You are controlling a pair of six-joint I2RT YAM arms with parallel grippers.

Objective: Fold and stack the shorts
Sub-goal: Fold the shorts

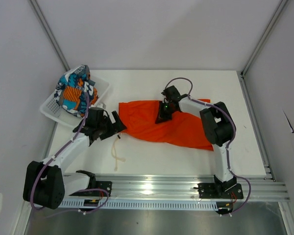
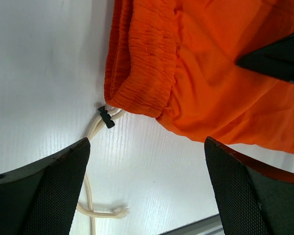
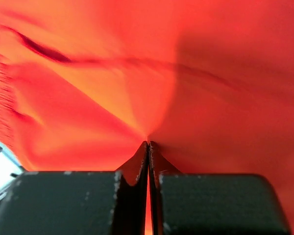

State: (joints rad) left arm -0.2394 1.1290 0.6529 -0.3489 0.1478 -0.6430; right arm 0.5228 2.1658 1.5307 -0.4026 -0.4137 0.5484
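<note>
In the overhead view, the plain orange shorts [image 1: 186,129] are lying spread across the middle of the white table [image 1: 186,159], stretching from their waistband end on the left to the leg end on the right. The right gripper [image 1: 162,115] is pressing down onto the upper middle of the orange fabric, while the left gripper [image 1: 118,122] is hovering just beside the waistband end with its jaws spread apart and gripping nothing. The white drawstring [image 1: 116,154] is trailing from that end across the bare table toward the near edge. The patterned blue, orange and white shorts [image 1: 76,90] are sitting bunched in the white mesh basket [image 1: 51,110] at the far left corner, well apart from the orange pair. In the left wrist view, the two black fingers [image 2: 49,191] are standing wide apart over the table, with the gathered elastic waistband [image 2: 147,58] lying just beyond them and a small black cord toggle [image 2: 106,117] sitting on the drawstring where it is leaving the waistband; neither finger is touching the cloth. In the right wrist view, the fingertips are pressing tightly together and resting on the orange fabric, which is creased across beyond the tips and filling the whole view.
</note>
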